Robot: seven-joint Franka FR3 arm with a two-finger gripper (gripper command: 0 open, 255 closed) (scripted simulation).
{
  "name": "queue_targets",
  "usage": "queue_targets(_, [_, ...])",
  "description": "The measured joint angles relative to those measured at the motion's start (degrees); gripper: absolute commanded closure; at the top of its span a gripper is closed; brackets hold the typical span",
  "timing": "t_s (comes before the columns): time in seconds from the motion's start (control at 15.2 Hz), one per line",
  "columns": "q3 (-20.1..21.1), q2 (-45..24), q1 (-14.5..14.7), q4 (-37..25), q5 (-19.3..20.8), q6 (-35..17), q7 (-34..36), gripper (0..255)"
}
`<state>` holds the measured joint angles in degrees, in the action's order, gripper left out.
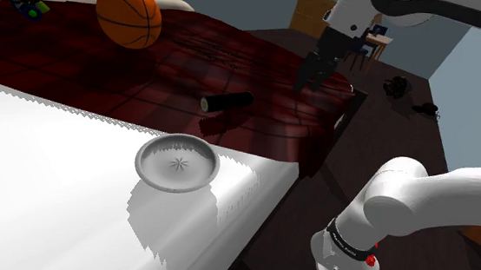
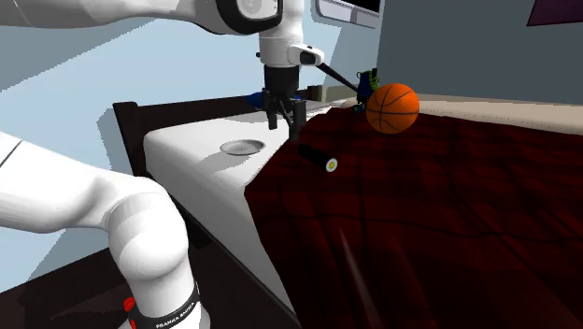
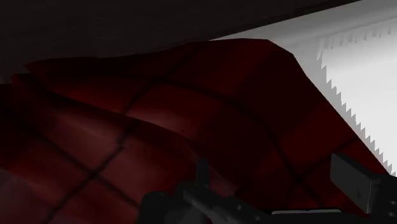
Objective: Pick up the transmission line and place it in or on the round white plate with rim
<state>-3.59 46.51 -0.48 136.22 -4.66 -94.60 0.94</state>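
- One tool (image 2: 285, 118), jaws wide apart, empty, above red plaid blanket (image 1: 147, 80).
- Black transmission line (image 1: 226, 102) flat on blanket, nr tool, not touching.
- Plate (image 1: 144, 160) on white sheet (image 1: 35, 185), apart from line.

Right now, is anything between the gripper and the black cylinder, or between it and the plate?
Nothing visible does. The open gripper hangs over the red blanket, with only bare blanket between it and the black cylinder. From the cylinder to the plate lies blanket, then white sheet. The basketball sits well aside.
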Motion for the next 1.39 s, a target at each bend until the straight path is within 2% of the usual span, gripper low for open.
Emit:
queue_targets(0.07, [0.00,0.00,0.00,0.00,0.00,0.00,0.00,0])
queue_targets(0.2, [-1.14,-2.83,1.56,-1.21,0.92,-1.42,-4.35,0])
queue_targets(0.53, [-5.19,-13.68,7.52,-6.00,3.68,-6.72,-22.60,0])
queue_targets(0.92, [-7.55,-26.67,14.42,-13.71,4.83,-11.66,-44.28,0])
queue_targets(1.25, [-7.15,-35.09,19.08,-18.65,5.22,-15.08,-61.00,0])
queue_targets(1.39, [-6.62,-36.87,20.18,-19.37,5.29,-16.14,-64.67,0])
